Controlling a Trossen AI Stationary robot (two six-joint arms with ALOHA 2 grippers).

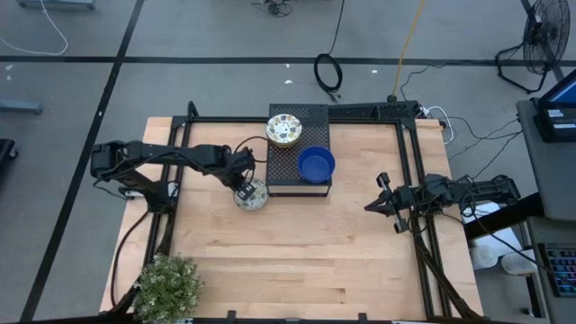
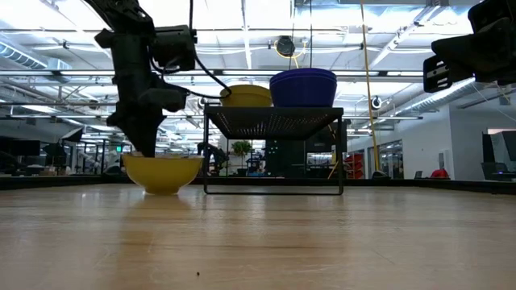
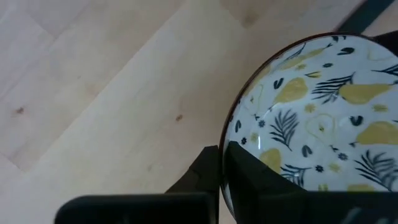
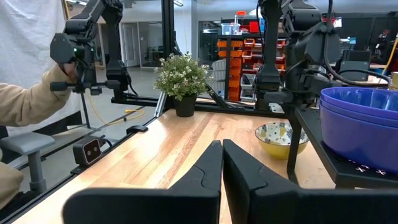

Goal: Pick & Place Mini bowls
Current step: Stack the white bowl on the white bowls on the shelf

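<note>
Cream-white patterned bowl (image 1: 252, 194) sits on the counter (image 1: 297, 261) at the black box's (image 1: 299, 153) seven o'clock corner, its rim clamped by the left pincer (image 1: 244, 191), the far nearer arm.

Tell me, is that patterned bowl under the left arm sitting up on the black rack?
No, the patterned bowl at the left pincer rests on the wooden table, beside the black rack, which holds two other bowls.

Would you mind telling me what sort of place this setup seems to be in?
Probably a robotics lab in an open industrial hall: shelving with orange bins, another robot arm on a stand, a floor fan, cables on grey floor.
</note>
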